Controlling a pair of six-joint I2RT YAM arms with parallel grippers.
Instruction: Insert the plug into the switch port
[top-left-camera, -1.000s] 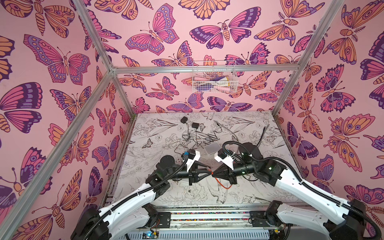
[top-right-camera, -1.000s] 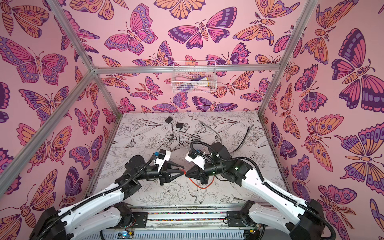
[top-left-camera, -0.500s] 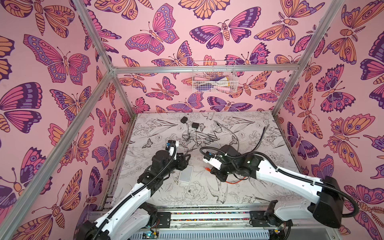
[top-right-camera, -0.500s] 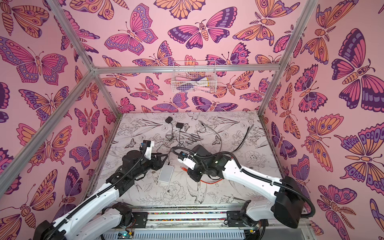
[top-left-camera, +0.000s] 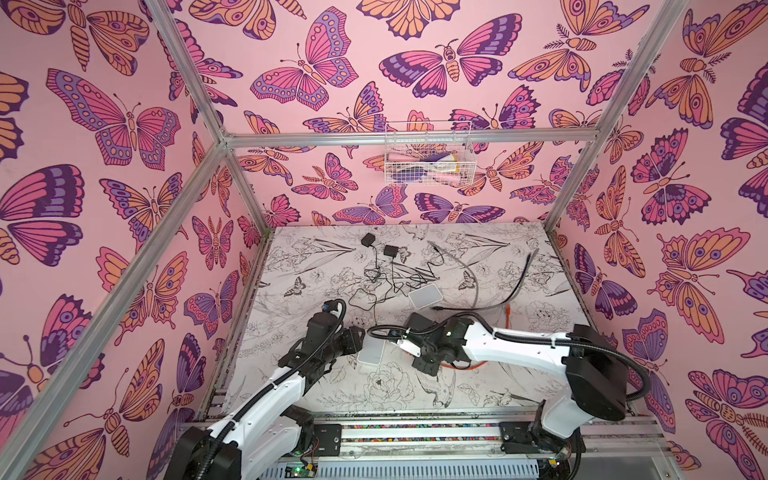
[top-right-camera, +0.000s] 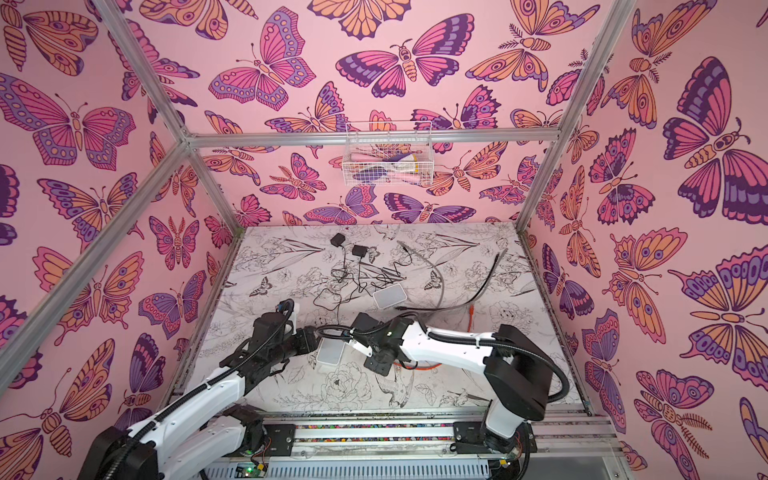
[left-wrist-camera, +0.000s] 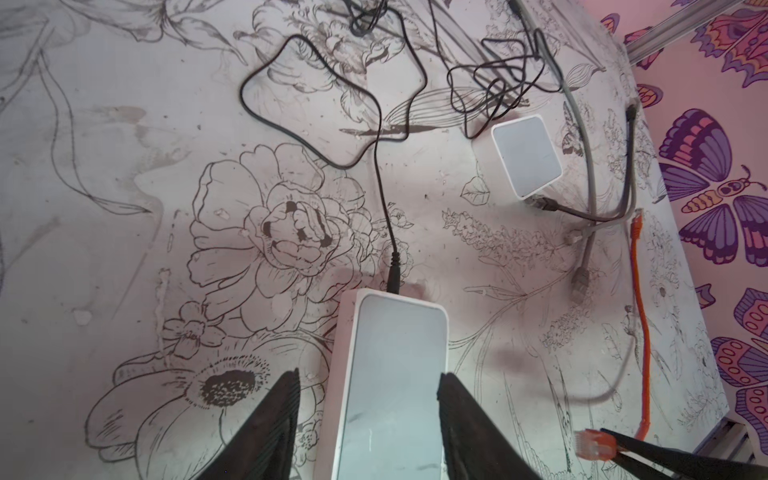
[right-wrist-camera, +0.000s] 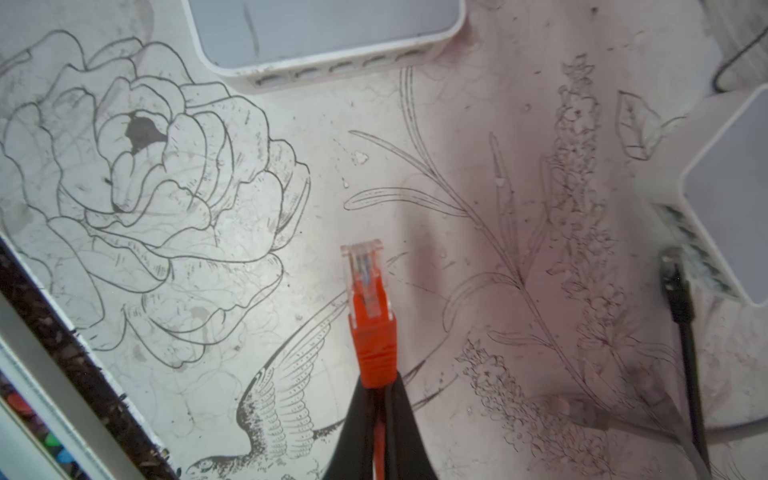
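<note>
The white switch (left-wrist-camera: 395, 374) lies flat on the mat, a black power lead in its far end. My left gripper (left-wrist-camera: 369, 372) is open astride its near end; one finger (left-wrist-camera: 457, 415) overlaps its edge and the mat shows between the other finger and its side. My right gripper (right-wrist-camera: 376, 386) is shut on the orange cable just behind the boot of the clear plug (right-wrist-camera: 365, 270). The plug points at the switch's row of ports (right-wrist-camera: 332, 70) with bare mat between them. In both top views the switch (top-left-camera: 371, 352) (top-right-camera: 330, 353) sits between the two wrists.
A second white switch (top-left-camera: 424, 296) lies further back with a black cable at its ports. Grey and black cables (top-left-camera: 473, 282), two black power adapters (top-left-camera: 368, 240) and their tangled leads cover the rear. The orange cable's other end (top-left-camera: 507, 309) lies to the right. A wire basket (top-left-camera: 428, 156) hangs on the back wall.
A second ago both grippers met tip to tip above the middle of the mat. They have drawn apart: the left one now sits at the switch, the right one low beside it with the cable.
</note>
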